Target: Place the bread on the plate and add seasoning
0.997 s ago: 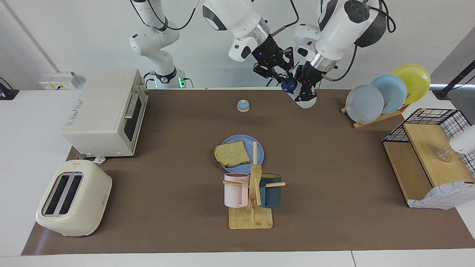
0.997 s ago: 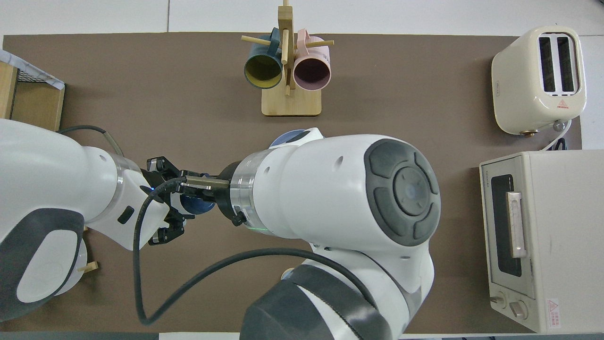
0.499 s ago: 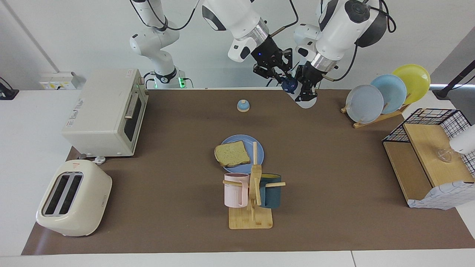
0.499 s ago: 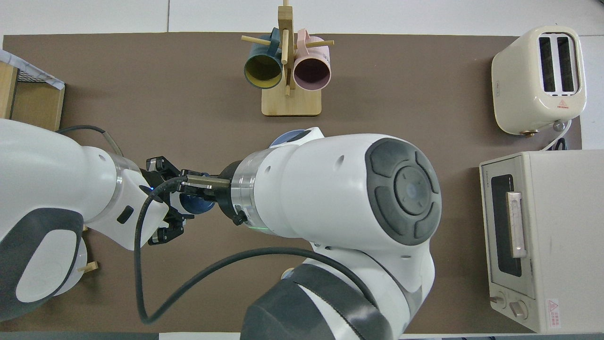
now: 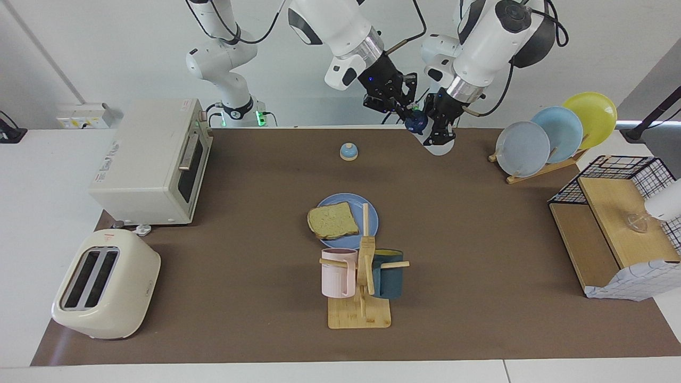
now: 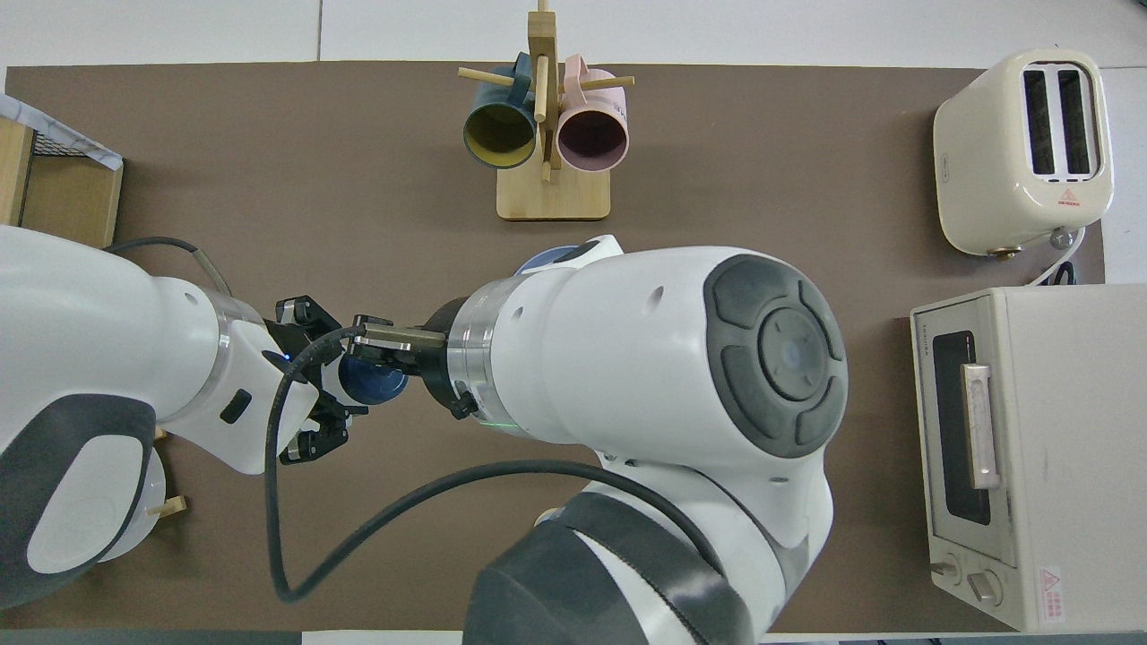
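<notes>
A: Where's the seasoning bottle (image 5: 432, 138)?
B: Up in the air over the counter (image 5: 479, 239) edge at the robots' end, btwn the bell (image 5: 349, 151) and the rack of upright plates (image 5: 553, 135). Tilted: navy cap (image 6: 372, 381) up and toward the right arm's side, pale body slanting down toward the plate rack. Long axis is diagonal, not upright.

A: Who's got it?
B: Left hand (image 5: 441, 125) is clamped round the body, fingers on both sides. Right hand (image 5: 407, 109) is at the cap, fingers touching or just about on it; can't tell if it's closed on the cap or only alongside.

A: Bread?
B: Bread (image 5: 332, 220) lies flat on the blue plate (image 5: 367, 210), hanging a bit over the rim toward the right arm's end. Plate's mid-counter, well apart from the bottle and farther from the robots than the bell.

A: Anything else nr the plate?
B: Mug stand (image 5: 362, 287) just beside it, farther from the robots, w/ a pink mug (image 5: 338, 272) and a dark teal mug (image 5: 388, 274). Toaster oven (image 5: 154, 159) and pop-up toaster (image 5: 104, 284) toward the right arm's end; wire-and-wood shelf (image 5: 617, 223) toward the left arm's end.
</notes>
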Tool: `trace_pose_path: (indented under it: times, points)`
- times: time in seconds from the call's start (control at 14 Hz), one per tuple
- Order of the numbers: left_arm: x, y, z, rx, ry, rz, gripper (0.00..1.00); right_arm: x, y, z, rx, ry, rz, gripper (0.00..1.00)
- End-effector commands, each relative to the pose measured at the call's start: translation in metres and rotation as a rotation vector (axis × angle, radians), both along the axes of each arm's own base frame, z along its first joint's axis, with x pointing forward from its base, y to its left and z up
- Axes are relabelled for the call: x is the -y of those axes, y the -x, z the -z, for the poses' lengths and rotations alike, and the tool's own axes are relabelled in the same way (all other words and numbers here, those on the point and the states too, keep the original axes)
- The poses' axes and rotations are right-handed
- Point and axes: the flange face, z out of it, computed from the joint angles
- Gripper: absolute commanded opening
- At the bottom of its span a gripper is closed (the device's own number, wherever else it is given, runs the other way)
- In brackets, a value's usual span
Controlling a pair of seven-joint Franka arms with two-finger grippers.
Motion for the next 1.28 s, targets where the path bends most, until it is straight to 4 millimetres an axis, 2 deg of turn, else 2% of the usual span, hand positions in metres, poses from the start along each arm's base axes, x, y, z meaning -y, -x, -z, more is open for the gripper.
trace_pose_path:
  times: [0.0,0.07,0.14,0.21,0.36,0.43,0.57,1.0,1.21]
  points:
    - [-0.002,0.007,-0.003,-0.002,0.018,-0.010,0.00,0.005,0.001,-0.003,0.014,0.005,0.011,0.00]
    - [-0.002,0.007,-0.003,-0.004,0.017,-0.011,0.00,0.004,0.002,-0.003,0.014,0.005,0.010,0.00]
    - [-0.002,0.007,-0.003,-0.005,0.016,-0.019,0.00,0.004,0.002,-0.003,0.013,0.004,0.014,0.27]
    - [-0.002,0.007,-0.003,-0.005,0.017,-0.022,0.00,0.004,0.002,-0.003,0.013,0.003,0.015,0.33]
    - [-0.002,0.007,-0.003,-0.005,0.017,-0.022,0.00,0.004,0.001,-0.002,0.014,0.004,0.015,0.31]
    - [-0.002,0.007,-0.003,-0.006,0.016,-0.022,0.00,0.004,0.001,-0.002,0.014,0.004,0.015,0.24]
    - [-0.002,0.007,-0.003,-0.005,0.017,-0.022,0.00,0.005,0.001,-0.003,0.016,0.004,0.011,0.01]
    - [-0.002,0.007,-0.003,-0.005,0.017,-0.022,0.00,0.006,-0.002,-0.005,0.007,-0.007,0.030,0.00]
    - [-0.002,0.006,-0.003,-0.006,0.016,-0.022,0.00,0.020,-0.016,-0.007,-0.051,-0.052,0.131,0.00]
